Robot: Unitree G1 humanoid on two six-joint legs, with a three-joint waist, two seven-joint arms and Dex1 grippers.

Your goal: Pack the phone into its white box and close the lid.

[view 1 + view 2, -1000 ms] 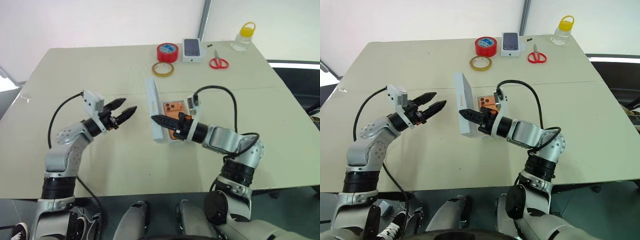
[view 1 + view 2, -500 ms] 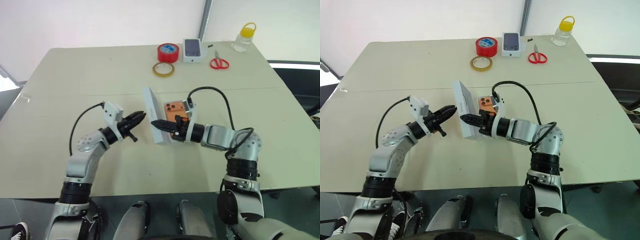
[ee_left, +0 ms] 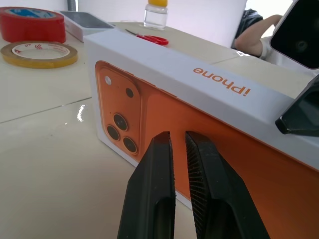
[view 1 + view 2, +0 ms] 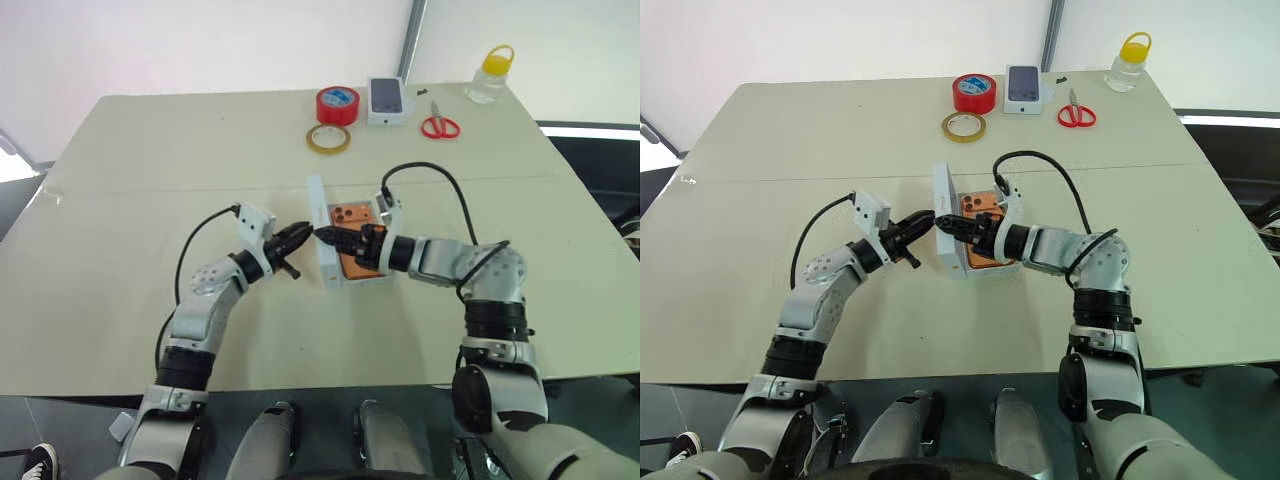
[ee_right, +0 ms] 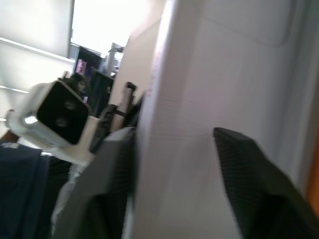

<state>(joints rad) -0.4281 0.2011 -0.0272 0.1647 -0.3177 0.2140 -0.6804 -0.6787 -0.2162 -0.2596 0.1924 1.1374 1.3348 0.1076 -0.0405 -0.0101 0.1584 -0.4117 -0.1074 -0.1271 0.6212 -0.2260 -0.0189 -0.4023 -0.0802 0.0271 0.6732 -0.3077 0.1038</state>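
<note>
Phone (image 4: 356,238) lies in the box (image 4: 365,277); lid (image 4: 322,232) stands on edge, unfitted, straddled by the spread right gripper (image 4: 328,236); left gripper (image 4: 300,236) is pinched together, empty.

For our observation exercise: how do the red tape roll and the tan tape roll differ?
The red tape roll is taller and thick-walled; the tan tape roll is a low, thin ring. The red one lies farther from the robot than the tan one. Both lie flat on the table.
</note>
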